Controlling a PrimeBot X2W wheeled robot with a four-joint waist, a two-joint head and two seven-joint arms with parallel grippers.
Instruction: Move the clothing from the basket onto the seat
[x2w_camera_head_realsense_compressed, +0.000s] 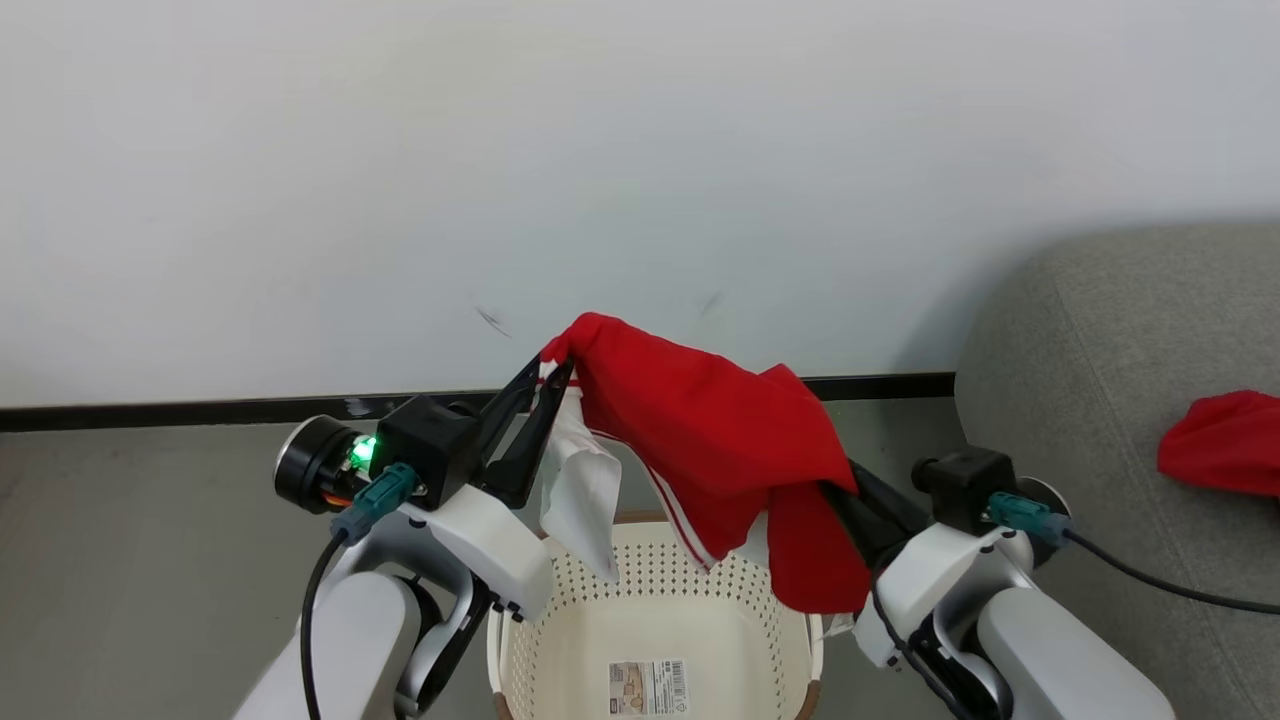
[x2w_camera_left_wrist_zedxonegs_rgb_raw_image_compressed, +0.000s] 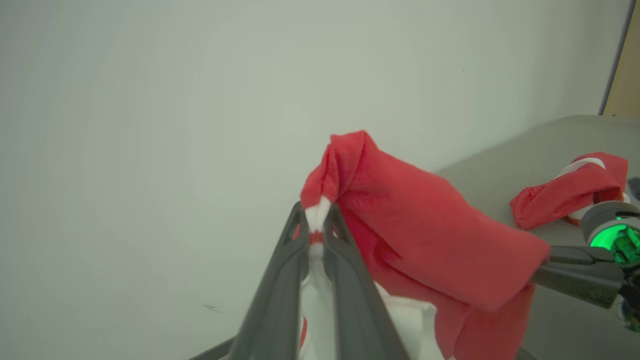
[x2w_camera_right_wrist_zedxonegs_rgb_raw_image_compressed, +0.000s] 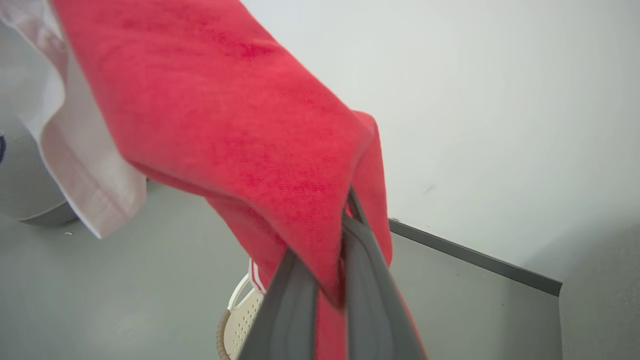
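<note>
A bright red garment (x2w_camera_head_realsense_compressed: 700, 420) is hanging in the air between two pincers, sagging like a slack banner just above the basket (x2w_camera_head_realsense_compressed: 745, 610). The left pincer (x2w_camera_left_wrist_zedxonegs_rgb_raw_image_compressed: 316, 215) is clamping together on the garment's upper corner, where a bunched red-and-white band is poking out between its dark fingers. The right pincer (x2w_camera_right_wrist_zedxonegs_rgb_raw_image_compressed: 345, 220) is clamping on the lower red edge, with soft cloth draping over and partly hiding its fingers. A white panel is dangling from the underside of the garment near the left pincer, and thin red-and-white stripes are showing along a hem hanging towards the basket. The basket is sitting on the grey floor (x2w_camera_head_realsense_compressed: 150, 520) between the robot's two arms; it is cream-white with perforated sides, and a barcode label (x2w_camera_head_realsense_compressed: 648, 688) is showing on its bottom. To the robot's right, a grey sofa (x2w_camera_head_realsense_compressed: 1100, 400) is standing against the white wall (x2w_camera_head_realsense_compressed: 400, 180). A second garment (x2w_camera_head_realsense_compressed: 1225, 440), also red, is lying crumpled on it, well apart from the basket. A dark baseboard (x2w_camera_head_realsense_compressed: 150, 412) is running along the foot of the wall.
</note>
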